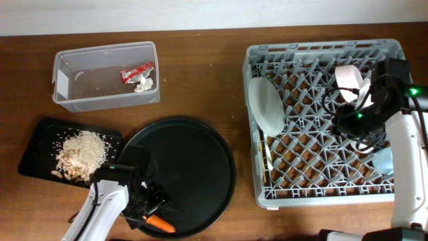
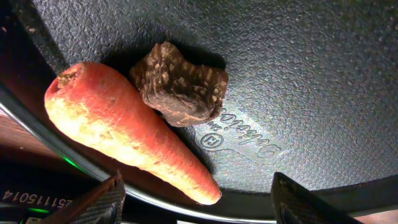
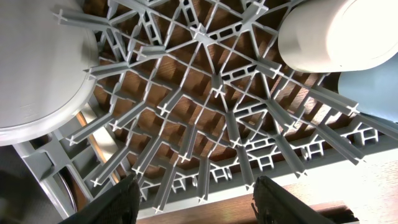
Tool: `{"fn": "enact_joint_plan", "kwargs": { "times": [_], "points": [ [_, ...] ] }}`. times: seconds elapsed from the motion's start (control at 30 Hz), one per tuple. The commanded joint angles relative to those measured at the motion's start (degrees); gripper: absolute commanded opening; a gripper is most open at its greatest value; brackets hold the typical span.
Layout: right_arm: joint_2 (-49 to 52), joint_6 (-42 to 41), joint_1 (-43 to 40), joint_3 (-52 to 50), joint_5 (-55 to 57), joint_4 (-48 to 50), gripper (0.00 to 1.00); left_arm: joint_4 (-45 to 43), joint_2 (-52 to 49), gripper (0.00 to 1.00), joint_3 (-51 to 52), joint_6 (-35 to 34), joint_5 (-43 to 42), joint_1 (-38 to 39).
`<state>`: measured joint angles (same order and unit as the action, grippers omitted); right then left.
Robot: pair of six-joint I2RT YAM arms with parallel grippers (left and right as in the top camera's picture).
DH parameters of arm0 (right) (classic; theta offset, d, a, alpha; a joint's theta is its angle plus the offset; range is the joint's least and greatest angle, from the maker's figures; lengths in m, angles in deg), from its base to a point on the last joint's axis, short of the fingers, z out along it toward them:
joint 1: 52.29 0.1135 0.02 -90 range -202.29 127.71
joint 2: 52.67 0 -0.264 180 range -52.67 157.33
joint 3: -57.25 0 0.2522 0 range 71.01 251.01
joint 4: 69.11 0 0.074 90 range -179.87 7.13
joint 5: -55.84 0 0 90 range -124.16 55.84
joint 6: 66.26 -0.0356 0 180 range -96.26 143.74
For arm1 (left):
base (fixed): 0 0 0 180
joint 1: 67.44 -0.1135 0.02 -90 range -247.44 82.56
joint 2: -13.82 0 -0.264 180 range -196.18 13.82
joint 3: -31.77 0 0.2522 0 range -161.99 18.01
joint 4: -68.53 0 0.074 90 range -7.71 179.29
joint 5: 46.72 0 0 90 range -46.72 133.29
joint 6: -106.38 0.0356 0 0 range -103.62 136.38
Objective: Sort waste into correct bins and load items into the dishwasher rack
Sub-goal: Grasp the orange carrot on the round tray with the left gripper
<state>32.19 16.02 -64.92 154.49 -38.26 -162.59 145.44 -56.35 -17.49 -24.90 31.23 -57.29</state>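
On the black tray you have one carrot [image 2: 124,134] and one brown chunk [image 2: 180,84] touching, close to the black tray [image 1: 200,167] rim, the left end effector [image 1: 152,204] spread wide and empty beside them, the right end effector [image 3: 196,193] also spread, empty, above the dishwasher rack [image 1: 321,50].

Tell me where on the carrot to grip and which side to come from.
Grip the carrot across its middle, coming straight down from above. It lies flat on the black tray by the rim; the tip tapers too thin, and a brown chunk crowds the thick end's side.
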Motion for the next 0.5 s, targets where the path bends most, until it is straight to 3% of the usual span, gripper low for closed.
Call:
{"fn": "enact_joint_plan", "kwargs": {
  "times": [0.0, 0.1, 0.33, 0.4, 0.47],
  "points": [
    [-0.2, -0.3, -0.2, 0.7, -0.2, 0.0, 0.62, -1.6, 0.4, 0.75, 2.8, -1.2, -0.6, -0.2],
    [-0.2, -0.3, -0.2, 0.7, -0.2, 0.0, 0.62, -7.6, 0.4, 0.73, 6.4, -1.6, -0.7, -0.2],
    [-0.2, -0.3, -0.2, 0.7, -0.2, 0.0, 0.62, -15.5, 0.4, 0.58, 10.3, -1.6, -0.2, -0.2],
    [-0.2, -0.3, -0.2, 0.7, -0.2, 0.0, 0.62, -18.4, 0.4, 0.39, 10.2, -1.6, -0.5, -0.2],
    [-0.2, -0.3, -0.2, 0.7, -0.2, 0.0, 0.62, -19.9, 0.4, 0.32, 10.2, -1.6, -0.4, -0.2]
  ]
}}
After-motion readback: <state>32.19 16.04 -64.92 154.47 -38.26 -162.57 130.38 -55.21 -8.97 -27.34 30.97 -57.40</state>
